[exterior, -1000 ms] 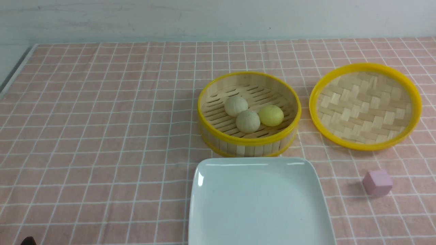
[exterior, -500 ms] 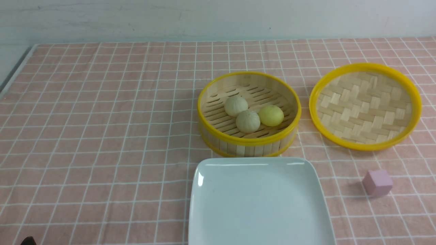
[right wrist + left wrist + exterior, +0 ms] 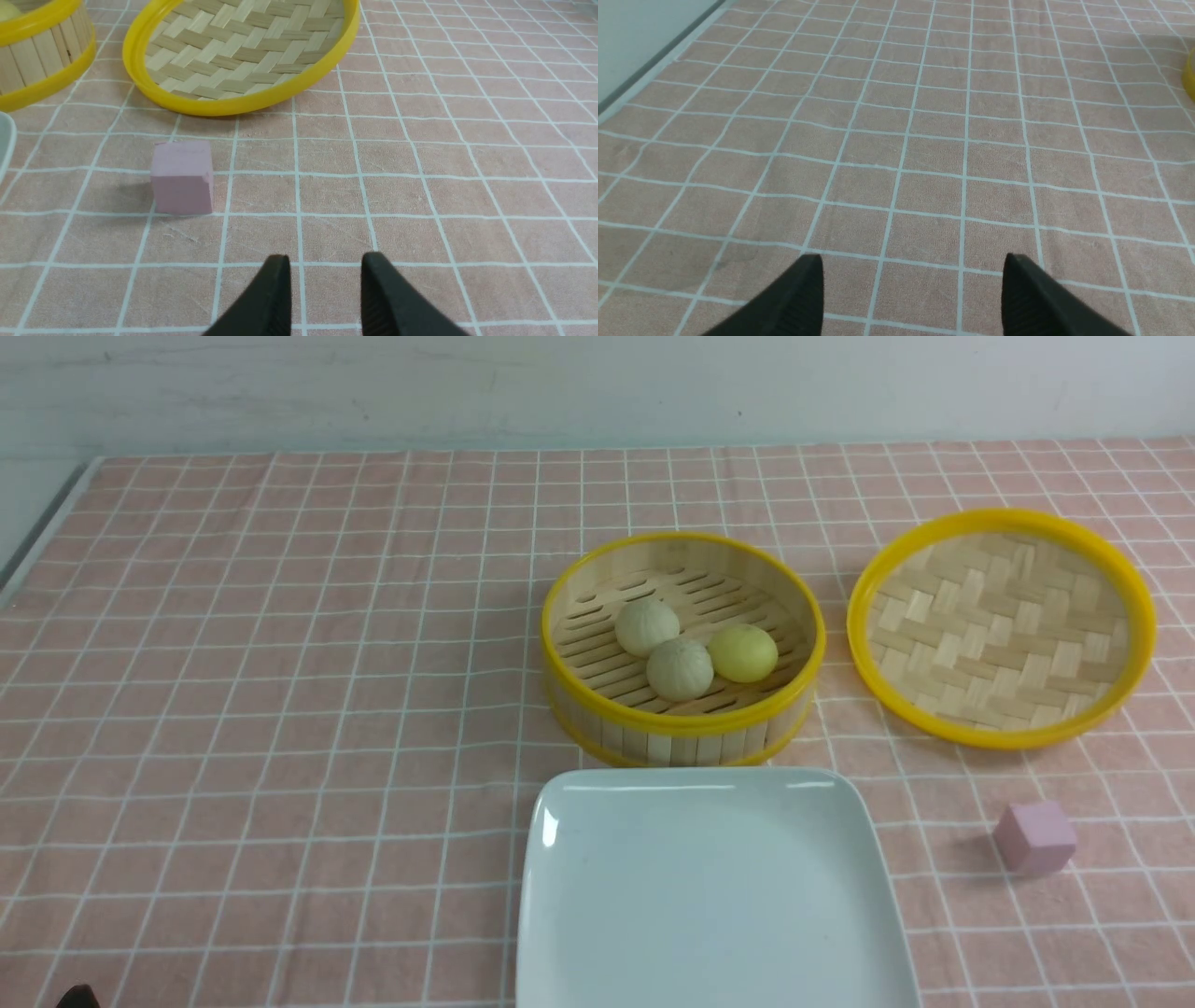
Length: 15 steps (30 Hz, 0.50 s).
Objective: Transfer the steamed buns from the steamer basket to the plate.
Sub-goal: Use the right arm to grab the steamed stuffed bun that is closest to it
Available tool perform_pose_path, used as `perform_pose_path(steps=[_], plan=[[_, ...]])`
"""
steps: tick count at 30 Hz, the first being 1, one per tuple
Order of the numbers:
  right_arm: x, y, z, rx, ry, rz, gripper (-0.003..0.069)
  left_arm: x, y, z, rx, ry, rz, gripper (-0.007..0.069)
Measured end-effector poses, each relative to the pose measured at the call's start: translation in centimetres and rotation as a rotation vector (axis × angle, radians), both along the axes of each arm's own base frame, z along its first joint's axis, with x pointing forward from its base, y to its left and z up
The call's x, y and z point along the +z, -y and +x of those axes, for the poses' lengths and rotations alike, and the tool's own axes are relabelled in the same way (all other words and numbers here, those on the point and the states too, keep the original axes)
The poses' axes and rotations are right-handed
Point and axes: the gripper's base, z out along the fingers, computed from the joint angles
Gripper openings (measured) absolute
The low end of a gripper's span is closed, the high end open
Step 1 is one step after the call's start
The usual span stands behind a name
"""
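We see three small round steamed buns (image 3: 680, 669) with pleated tops, clustered on the slatted floor of a round, deep bamboo steamer basket (image 3: 653, 743) with yellow rims and a tall slatted wall. Two of the buns are pale beige-grey with faint ridges running up to the top. One sits towards the back and the other nearer us, close against it. The yellow bun (image 3: 743, 652) looks smoother and rests against the nearer pale one on its right. All three lie around the middle of the basket floor, away from the wall. The basket stands a little right of centre on a pink checked tablecloth (image 3: 280, 709) with white grid lines. Just in front of the basket, towards the robot, lies a large glossy white square plate (image 3: 709, 896) with rounded corners. Its surface is bare and its far edge is close to the basket's base. To the right of the basket, near but apart, a shallow yellow-rimmed woven-bamboo lid (image 3: 1004, 625) lies with its woven inside facing up. In front of the lid, right of the plate, sits a small pink cube (image 3: 1034, 837). The left gripper (image 3: 913, 256) hangs over open cloth on the table's left side, its dark fingers spread wide with only cloth between them. The right gripper (image 3: 325, 255) hangs over cloth near the cube, its fingers a narrow gap apart and gripping nothing.
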Motion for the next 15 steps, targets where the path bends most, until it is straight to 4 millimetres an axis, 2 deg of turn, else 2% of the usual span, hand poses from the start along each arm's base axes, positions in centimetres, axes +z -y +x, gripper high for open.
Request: perform_pose_path(steps=[10, 15], plan=[[0.2, 0.0, -0.1, 0.000, -0.005, 0.010, 0.0240, 0.0, 0.0, 0.0, 0.000, 0.000, 0.000, 0.0512], [3.1, -0.1, -0.4, -0.005, 0.073, 0.036, 0.0240, 0.0, 0.0, 0.0, 0.000, 0.000, 0.000, 0.0512]])
